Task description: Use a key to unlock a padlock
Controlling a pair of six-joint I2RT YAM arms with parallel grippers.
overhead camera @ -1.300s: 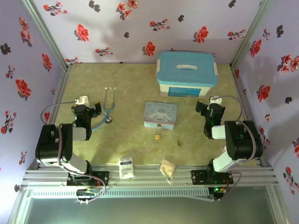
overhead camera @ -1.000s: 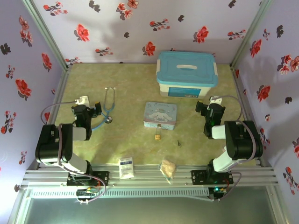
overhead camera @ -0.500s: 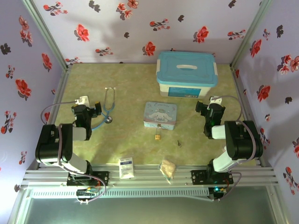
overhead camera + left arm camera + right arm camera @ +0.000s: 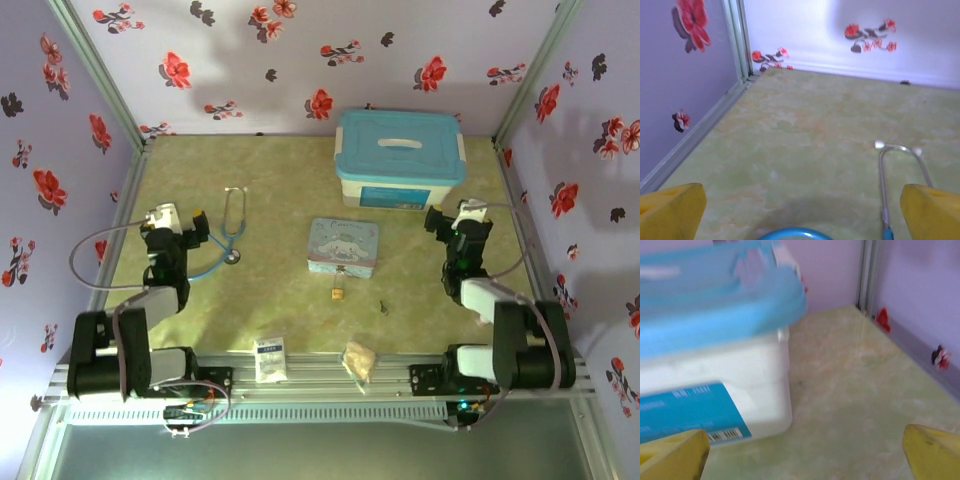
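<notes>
A: What do we log for the surface and the room?
B: A mottled olive-green counter [image 4: 270, 300], walled on three sides by lilac panels [image 4: 250, 60] printed with red and dark flowers.

A: Where are the task items?
B: We find the padlock [image 4: 339, 293] lying on bare counter near the centre, just in front of the pale-blue cartoon tin [image 4: 344, 245]. The key [image 4: 382, 307] lies near it on the right, apart from it.

A: And the hands?
B: The left hand [image 4: 185, 222] sits beside the stethoscope [image 4: 232, 225], its yellow fingers [image 4: 670, 210] spread wide and holding nothing. The right hand [image 4: 455, 222] is near the blue-lidded storage box [image 4: 400, 158], its fingers [image 4: 935, 452] likewise wide apart and empty. Both are well apart from the padlock and key.

A: What is at the near edge?
B: We note a white sachet [image 4: 269, 358] and a tan snack packet [image 4: 359, 360].
</notes>
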